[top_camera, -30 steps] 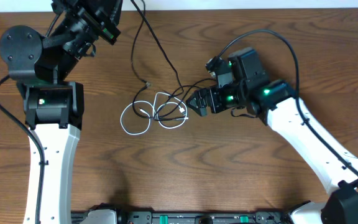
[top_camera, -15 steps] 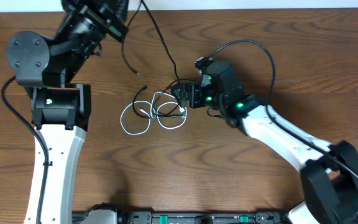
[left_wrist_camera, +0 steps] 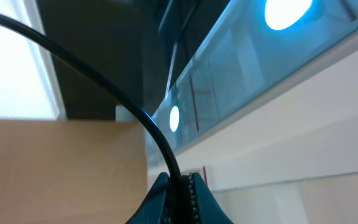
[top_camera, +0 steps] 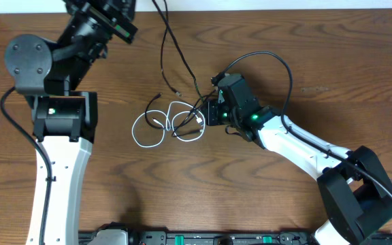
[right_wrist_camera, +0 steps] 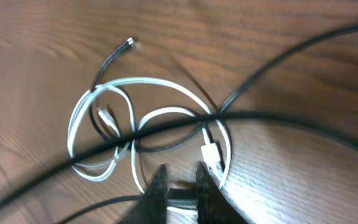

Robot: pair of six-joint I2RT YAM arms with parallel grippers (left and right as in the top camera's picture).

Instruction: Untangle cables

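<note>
The cables lie tangled mid-table: a white cable (top_camera: 156, 126) in loops, with a thin black cable (top_camera: 154, 102) threaded through it. My right gripper (top_camera: 207, 113) sits at the tangle's right edge. In the right wrist view my right gripper (right_wrist_camera: 180, 190) is shut on a black cable above the tangle, with the white cable (right_wrist_camera: 135, 84) just beyond. My left gripper (top_camera: 124, 13) is raised at the top edge. In the left wrist view my left gripper (left_wrist_camera: 179, 186) is shut on a second black cable (left_wrist_camera: 104, 74). That black cable (top_camera: 182, 64) runs down to the tangle.
The left arm's base and column (top_camera: 56, 116) stand left of the tangle. The right arm's white link (top_camera: 305, 146) stretches toward the bottom right. A thicker black robot wire (top_camera: 278, 64) arcs over the right wrist. Bare wood tabletop (top_camera: 203, 190) surrounds the tangle.
My right gripper moved left to the tangle's edge and closed from wide open onto a black cable. My left gripper kept its hold; the hanging black cable swung to the right.
</note>
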